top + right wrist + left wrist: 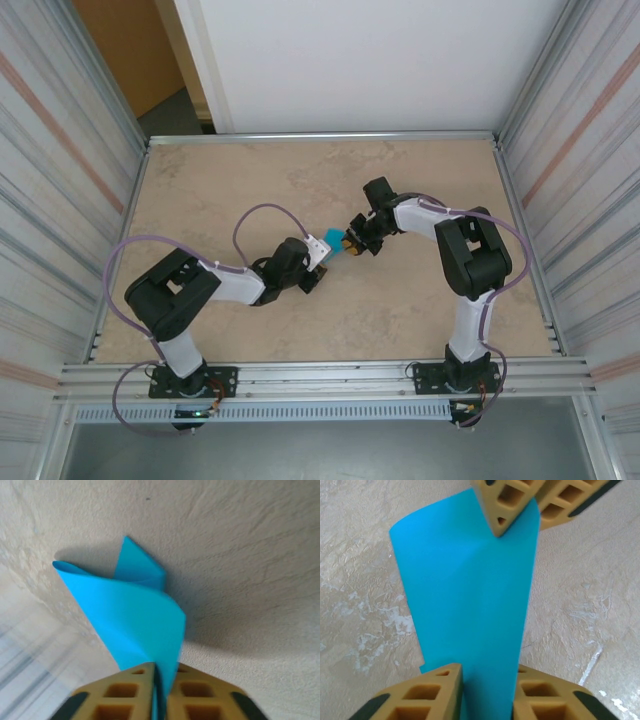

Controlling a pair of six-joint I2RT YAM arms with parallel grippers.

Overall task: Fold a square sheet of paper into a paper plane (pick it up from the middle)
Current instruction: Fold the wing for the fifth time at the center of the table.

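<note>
Teal-blue, the sheet of paper (336, 251) hangs over the middle of the beige marbled surface (250, 180) in the top view, caught between the tips of the left arm (240, 285) and the right arm (425, 217), which meet nose to nose; the tan right fingers (348, 243) touch its edge. From the left wrist, the left fingers (420, 697) stand apart at the bottom, and the sheet (470, 605) runs straight through the gap between them, meeting both inner faces, with a small corner poking out past the outer side of one finger; whether they squeeze it cannot be told. Away from those fingers the sheet widens and bows, and at its far edge the right fingers (500, 505) are pressed together on it. From the right wrist, the right fingers (125, 695) are clamped tight on the paper, a thin blue line between them; ahead of them the sheet (135, 620) fans out and curls, with a pointed folded flap (142, 570) standing behind its far edge and its shadow lying on the surface (250, 555) beyond
</note>
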